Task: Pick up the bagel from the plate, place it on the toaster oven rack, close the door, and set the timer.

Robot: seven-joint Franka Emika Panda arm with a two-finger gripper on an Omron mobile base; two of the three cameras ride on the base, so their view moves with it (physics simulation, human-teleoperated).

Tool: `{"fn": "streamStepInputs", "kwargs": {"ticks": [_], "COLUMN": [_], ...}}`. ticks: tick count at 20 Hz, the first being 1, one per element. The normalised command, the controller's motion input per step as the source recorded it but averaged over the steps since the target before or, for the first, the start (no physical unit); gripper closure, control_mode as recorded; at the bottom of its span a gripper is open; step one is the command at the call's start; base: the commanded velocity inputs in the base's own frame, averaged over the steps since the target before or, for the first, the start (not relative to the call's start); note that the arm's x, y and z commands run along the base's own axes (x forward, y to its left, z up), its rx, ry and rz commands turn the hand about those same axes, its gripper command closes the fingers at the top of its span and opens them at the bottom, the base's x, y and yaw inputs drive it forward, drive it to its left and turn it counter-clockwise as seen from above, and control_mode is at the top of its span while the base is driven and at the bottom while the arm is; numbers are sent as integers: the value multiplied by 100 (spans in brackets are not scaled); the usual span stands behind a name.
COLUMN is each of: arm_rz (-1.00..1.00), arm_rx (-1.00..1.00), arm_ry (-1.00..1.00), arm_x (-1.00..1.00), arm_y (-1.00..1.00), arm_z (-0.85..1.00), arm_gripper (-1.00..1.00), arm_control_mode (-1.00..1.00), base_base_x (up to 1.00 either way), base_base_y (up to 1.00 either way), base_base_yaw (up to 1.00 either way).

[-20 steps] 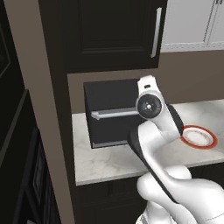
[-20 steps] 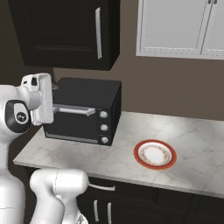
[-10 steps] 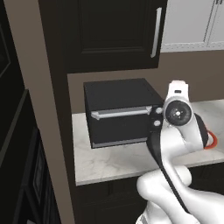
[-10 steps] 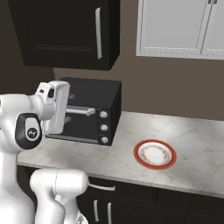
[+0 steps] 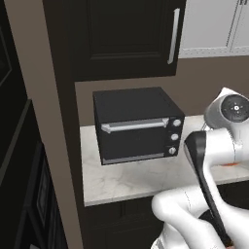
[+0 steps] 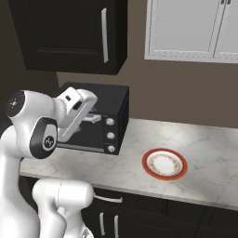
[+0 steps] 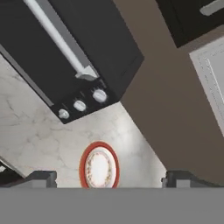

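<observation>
We see no bagel on the plate; it is empty. The plate sits on the marble counter, well right of the toaster oven, whose door is shut. The gripper, fingers spread and empty, hangs well away from the plate, which only shows between its tips in the hand view.

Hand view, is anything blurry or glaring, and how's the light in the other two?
Hand view: tilted and soft, no glare; the plate and toaster oven are readable. Right base view: even light, a pale sheen on the marble counter. Left base view: dim at the left, the door still distinct.
</observation>
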Motion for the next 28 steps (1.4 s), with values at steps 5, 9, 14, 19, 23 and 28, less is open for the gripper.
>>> {"fn": "streamStepInputs", "kwargs": {"ticks": [5,9,14,19,23,28], "arm_rz": [-14,-18,-22,-22,-21,-17], "arm_rx": [42,41,36,28,25,21], "arm_ry": [0,0,0,1,0,0], "arm_x": [-13,-4,0,0,0,0], "arm_y": [-22,-4,0,0,0,1], "arm_z": [0,-1,-12,-32,-45,-39], "arm_gripper": [-100,-100,-100,-100,-100,-100], "arm_control_mode": [-100,-100,-100,-100,-100,-100], "base_base_x": [0,0,0,0,0,0], "base_base_y": [0,0,0,0,0,0], "base_base_yaw": [0,0,0,0,0,0]}}
